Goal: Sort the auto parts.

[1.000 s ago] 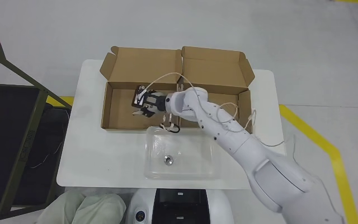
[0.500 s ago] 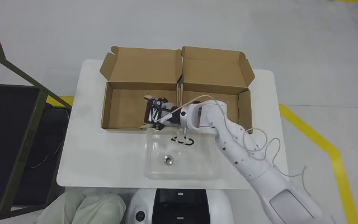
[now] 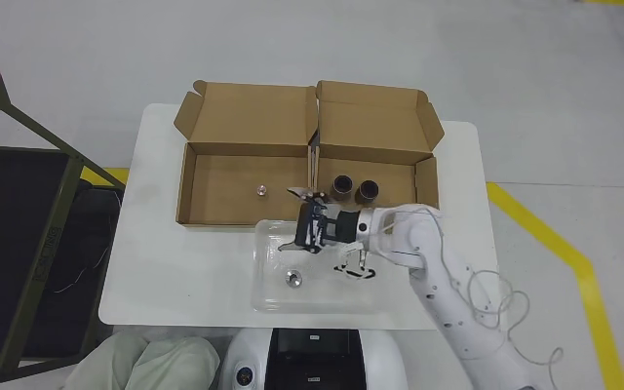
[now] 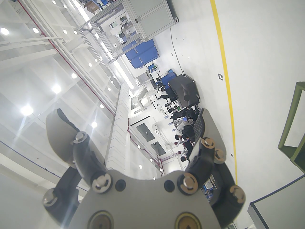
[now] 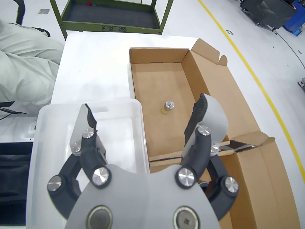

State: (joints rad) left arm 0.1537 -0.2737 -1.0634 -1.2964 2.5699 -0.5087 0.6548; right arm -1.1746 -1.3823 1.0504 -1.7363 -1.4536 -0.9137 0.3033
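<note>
Top view: white table [image 3: 146, 244]. Two open cardboard boxes sit side by side, touching. The left box [image 3: 210, 210] is at 11 o'clock on the table and the right box [image 3: 425, 195] at 1 o'clock. A clear bin [image 3: 265, 297] is at 6 o'clock, just below the boxes. A small part [image 3: 260, 189] stands in the left box, toward that box's 3 o'clock side. Two dark cylinders [image 3: 355, 186] sit side by side in the right box, at its 9 o'clock end. A shiny part [image 3: 292, 279] lies in the bin, around the bin's 8 o'clock. The right gripper [image 3: 290, 218] hangs over the bin's 12 o'clock rim where it meets the boxes, pointing toward 9 o'clock. Its jaws are spread wide and hold nothing.

Left wrist view: the left gripper [image 4: 129, 117] points out into the hall, off the table. Its jaws are fully apart with nothing between them.

Right wrist view: the right gripper [image 5: 145, 107] has its jaws wide and is empty. One finger is over the bin [image 5: 114, 107] and the other over the left box [image 5: 157, 55]. The small part [image 5: 168, 107] stands upright on the box floor beyond the fingers, untouched. A green cart [image 5: 112, 17] is past the table [image 5: 95, 60].
</note>
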